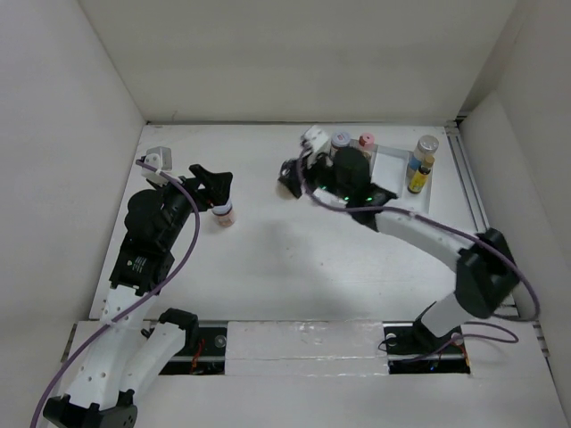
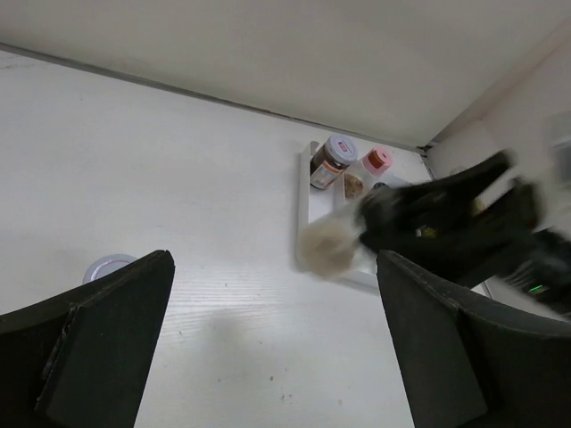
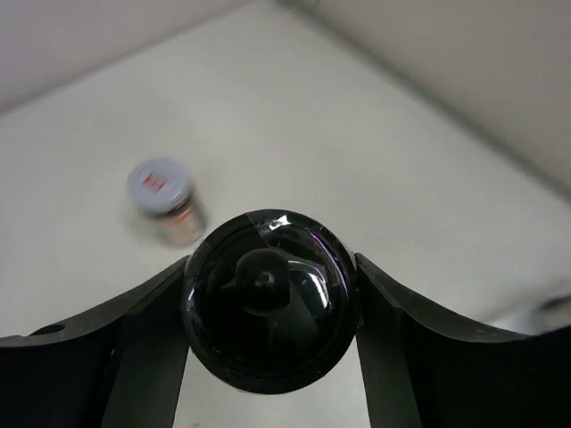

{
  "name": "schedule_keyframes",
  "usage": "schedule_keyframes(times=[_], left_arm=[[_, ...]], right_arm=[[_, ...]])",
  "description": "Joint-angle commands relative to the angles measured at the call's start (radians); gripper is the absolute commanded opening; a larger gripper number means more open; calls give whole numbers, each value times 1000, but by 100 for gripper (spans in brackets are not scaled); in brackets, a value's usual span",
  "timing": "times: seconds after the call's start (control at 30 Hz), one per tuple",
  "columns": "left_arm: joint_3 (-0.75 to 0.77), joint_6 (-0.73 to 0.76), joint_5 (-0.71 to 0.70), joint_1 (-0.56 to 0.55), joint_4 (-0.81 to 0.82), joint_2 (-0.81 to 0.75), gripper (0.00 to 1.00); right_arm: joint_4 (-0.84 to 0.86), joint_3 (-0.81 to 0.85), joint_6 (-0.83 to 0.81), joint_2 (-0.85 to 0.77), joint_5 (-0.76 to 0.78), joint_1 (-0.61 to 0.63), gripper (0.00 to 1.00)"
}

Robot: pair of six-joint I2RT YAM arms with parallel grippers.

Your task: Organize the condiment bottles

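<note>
Right gripper is clenched on a black-capped bottle, held above the table just left of the white divided tray. The bottle's pale end is blurred in the left wrist view. Left gripper is spread wide, with nothing between its fingers. A small jar stands upright on the table just beside it. In the tray are a silver-capped jar, a pink-capped jar, a beige-capped jar and a slim yellow-labelled bottle.

Silver-capped jar, pink-capped bottle side by side in tray.
</note>
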Motion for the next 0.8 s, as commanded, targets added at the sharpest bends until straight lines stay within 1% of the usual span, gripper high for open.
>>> schedule_keyframes(times=[0.0, 0.03, 0.07, 0.13, 0.17, 0.2, 0.23, 0.33, 0.4, 0.43, 0.47, 0.63, 0.77], left_arm=[[6, 4, 21, 6, 41, -12, 94], [6, 4, 21, 6, 41, -12, 94], [6, 4, 21, 6, 41, -12, 94], [6, 4, 32, 6, 41, -12, 94], [6, 4, 32, 6, 51, -12, 94], [6, 4, 32, 6, 51, -12, 94], [6, 4, 32, 6, 51, -12, 94], [6, 4, 41, 6, 51, -3, 94], [6, 4, 32, 6, 51, -3, 94], [6, 4, 32, 6, 51, -3, 94], [6, 4, 32, 6, 51, -3, 94], [6, 4, 22, 6, 51, -3, 94], [6, 4, 22, 6, 51, -3, 94]], right_arm=[[132, 0, -16, -231, 129, -145, 50], [94, 0, -17, -246, 155, -184, 50], [73, -9, -17, -257, 155, -257, 50], [63, -29, -17, -276, 188, -322, 48], [49, -29, -17, -289, 243, -350, 48], [49, -40, -17, -289, 271, -397, 48], [49, -49, -17, -289, 299, -419, 48], [21, -21, -17, -236, 307, -506, 48], [21, 2, -7, -155, 307, -549, 48], [21, 12, 3, -154, 307, -561, 48], [21, 12, 3, -117, 307, -571, 48], [52, 42, 3, -18, 431, -592, 48], [92, 60, 23, 52, 419, -621, 48]])
